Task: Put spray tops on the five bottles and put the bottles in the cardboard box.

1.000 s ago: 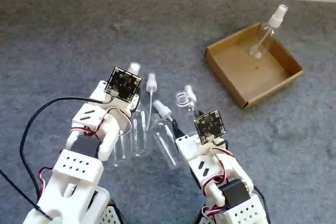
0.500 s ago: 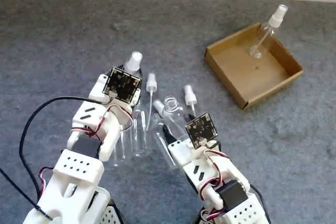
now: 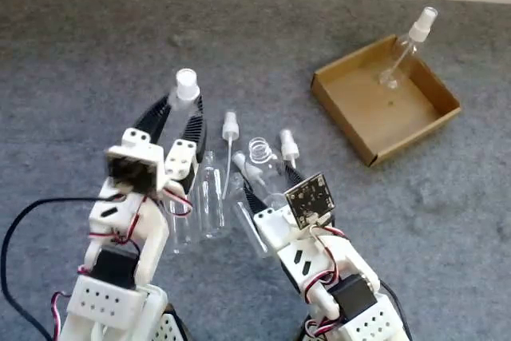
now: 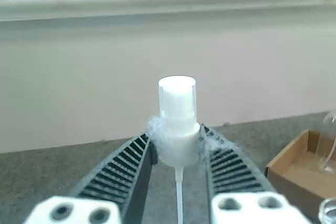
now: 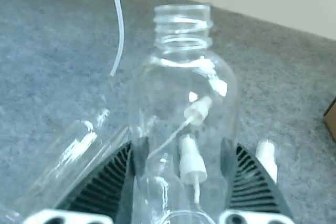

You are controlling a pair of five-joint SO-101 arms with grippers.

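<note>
My left hand (image 4: 177, 139) pinches the light top (image 4: 177, 103) by its collar, my right hand (image 5: 181, 161) clasps the slippery-looking bottle (image 5: 184, 72) mid-body.

The left fingers (image 3: 194, 124) swing up and outward, away from their arm's base. The spray top (image 3: 186, 84) clamped between them now sits farther out over the surface (image 3: 80, 53). The right fingers (image 5: 105, 182) shift toward the left arm, and the uncapped bottle (image 3: 260, 152) gripped between them moves along with them.
</note>
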